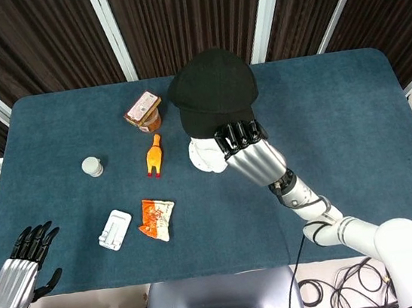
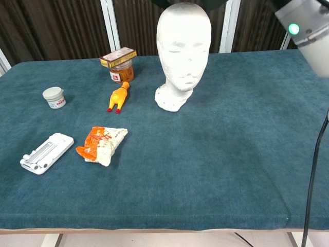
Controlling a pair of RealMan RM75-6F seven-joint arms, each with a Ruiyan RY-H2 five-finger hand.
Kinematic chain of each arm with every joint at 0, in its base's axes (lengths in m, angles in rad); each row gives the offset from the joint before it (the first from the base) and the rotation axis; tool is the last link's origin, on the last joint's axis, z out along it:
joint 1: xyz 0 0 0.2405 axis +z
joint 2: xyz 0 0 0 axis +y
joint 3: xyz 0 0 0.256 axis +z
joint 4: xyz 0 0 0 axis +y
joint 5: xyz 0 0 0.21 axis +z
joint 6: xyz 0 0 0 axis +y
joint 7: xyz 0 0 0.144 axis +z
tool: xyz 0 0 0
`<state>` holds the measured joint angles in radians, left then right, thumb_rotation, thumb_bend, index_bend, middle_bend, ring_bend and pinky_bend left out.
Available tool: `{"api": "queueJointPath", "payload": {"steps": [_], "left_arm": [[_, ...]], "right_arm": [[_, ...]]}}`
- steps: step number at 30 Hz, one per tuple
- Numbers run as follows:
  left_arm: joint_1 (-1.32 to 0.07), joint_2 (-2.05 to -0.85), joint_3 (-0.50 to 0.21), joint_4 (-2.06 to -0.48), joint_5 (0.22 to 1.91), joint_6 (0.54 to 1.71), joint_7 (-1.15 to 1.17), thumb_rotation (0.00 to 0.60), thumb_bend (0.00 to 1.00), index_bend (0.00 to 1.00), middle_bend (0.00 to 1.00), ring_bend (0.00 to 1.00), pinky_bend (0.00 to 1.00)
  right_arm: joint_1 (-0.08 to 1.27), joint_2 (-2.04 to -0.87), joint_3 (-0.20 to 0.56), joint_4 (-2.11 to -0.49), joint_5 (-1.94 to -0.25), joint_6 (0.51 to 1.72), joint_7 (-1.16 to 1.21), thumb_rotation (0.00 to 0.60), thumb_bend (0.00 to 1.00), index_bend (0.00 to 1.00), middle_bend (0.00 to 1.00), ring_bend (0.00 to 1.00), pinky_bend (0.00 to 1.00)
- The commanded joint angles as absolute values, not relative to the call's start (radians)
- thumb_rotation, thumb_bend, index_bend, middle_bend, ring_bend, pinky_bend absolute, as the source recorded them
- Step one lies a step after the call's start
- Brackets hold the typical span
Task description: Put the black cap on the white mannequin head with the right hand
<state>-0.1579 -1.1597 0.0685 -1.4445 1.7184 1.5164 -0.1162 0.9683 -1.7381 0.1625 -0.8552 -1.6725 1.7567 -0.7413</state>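
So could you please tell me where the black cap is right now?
In the head view the black cap is held by the right robot hand directly over the white mannequin head, just right of the yellow rubber chicken.

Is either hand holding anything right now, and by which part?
The right hand holds the black cap by its near edge. The left hand holds nothing.

Blue-carpeted table (image 2: 247,154); dark pleated curtains (image 1: 180,13) with white vertical posts (image 1: 110,30) behind
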Motion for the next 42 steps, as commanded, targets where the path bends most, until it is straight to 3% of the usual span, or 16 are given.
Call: {"api": "queueJointPath", "payload": {"steps": [1, 22, 24, 26, 27, 29, 31, 33, 42], "left_arm": [[-0.160, -1.161, 0.069, -1.445, 1.719, 1.512, -0.114, 0.600, 0.37, 0.00, 0.00, 0.00, 0.00], [-0.164, -1.165, 0.069, -1.443, 1.718, 1.505, -0.114, 0.600, 0.37, 0.00, 0.00, 0.00, 0.00], [-0.165, -1.165, 0.070, -1.442, 1.720, 1.506, -0.115, 0.600, 0.37, 0.00, 0.00, 0.00, 0.00], [-0.165, -1.166, 0.069, -1.440, 1.721, 1.507, -0.116, 0.600, 0.37, 0.00, 0.00, 0.00, 0.00], [-0.165, -1.166, 0.069, -1.440, 1.720, 1.507, -0.117, 0.600, 0.37, 0.00, 0.00, 0.00, 0.00], [-0.165, -1.167, 0.069, -1.439, 1.719, 1.507, -0.117, 0.600, 0.37, 0.00, 0.00, 0.00, 0.00], [-0.166, -1.166, 0.070, -1.439, 1.720, 1.505, -0.117, 0.600, 0.37, 0.00, 0.00, 0.00, 0.00], [-0.166, -1.167, 0.070, -1.440, 1.720, 1.503, -0.115, 0.600, 0.37, 0.00, 0.00, 0.00, 0.00], [-0.163, -1.165, 0.071, -1.442, 1.721, 1.509, -0.114, 0.600, 0.37, 0.00, 0.00, 0.00, 0.00]], "right_arm": [[0.955, -1.747, 0.147, -0.857, -1.689, 1.744, -0.751, 0.600, 0.36, 1.00, 0.75, 0.68, 0.89], [0.842, -1.897, 0.093, -0.656, -1.723, 1.720, -0.617, 0.600, 0.34, 1.00, 0.75, 0.68, 0.87], [0.833, -1.905, 0.089, -0.647, -1.720, 1.709, -0.602, 0.600, 0.33, 0.93, 0.74, 0.64, 0.85], [0.819, -1.911, 0.086, -0.648, -1.714, 1.697, -0.599, 0.600, 0.30, 0.63, 0.64, 0.54, 0.76], [0.812, -1.913, 0.085, -0.652, -1.712, 1.695, -0.602, 0.600, 0.29, 0.55, 0.60, 0.51, 0.72], [0.798, -1.913, 0.083, -0.668, -1.709, 1.693, -0.608, 0.600, 0.23, 0.25, 0.42, 0.38, 0.57], [0.786, -1.907, 0.081, -0.693, -1.710, 1.693, -0.613, 0.600, 0.19, 0.07, 0.30, 0.27, 0.48], [0.776, -1.897, 0.078, -0.720, -1.716, 1.700, -0.616, 0.600, 0.16, 0.00, 0.23, 0.22, 0.43], [0.694, -1.816, 0.066, -0.898, -1.722, 1.743, -0.620, 0.600, 0.11, 0.00, 0.16, 0.15, 0.35]]}}
